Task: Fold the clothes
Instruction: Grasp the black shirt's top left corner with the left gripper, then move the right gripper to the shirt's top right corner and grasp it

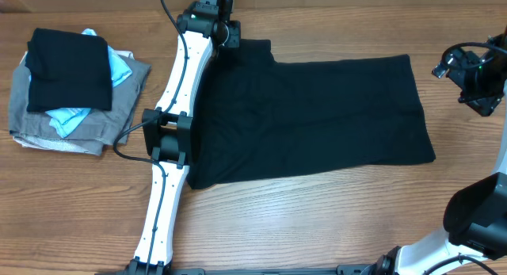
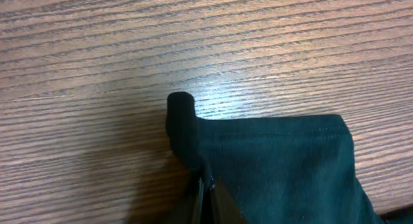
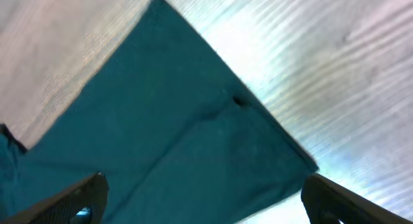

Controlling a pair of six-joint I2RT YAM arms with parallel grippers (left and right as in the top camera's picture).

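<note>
Overhead, the black T-shirt (image 1: 317,116) lies flat in the middle of the table (image 1: 317,227), its long axis running from side to side across the picture. The left gripper (image 1: 226,31) sits at the shirt's far corner on its own side, with the left arm (image 1: 170,124) stretched along that short edge. The right gripper (image 1: 474,75) hangs beyond the opposite short edge, near its far corner but apart from the cloth. A pile of folded clothes (image 1: 71,85) rests well apart, outside the left arm. Bare wood lies along the shirt's near long edge.

From the left wrist, the fingers are pinched tight on the hem corner, and a small nub of fabric pokes out past them. The shirt runs off to the right of this view, with only wood ahead.

From the right wrist, the fingers (image 3: 77,198) stand wide apart and hold nothing. A corner of the shirt lies beneath and between them, untouched.

Likely the far long edge gets carried toward the near one. The left has its corner; the right must first drop onto its own.
</note>
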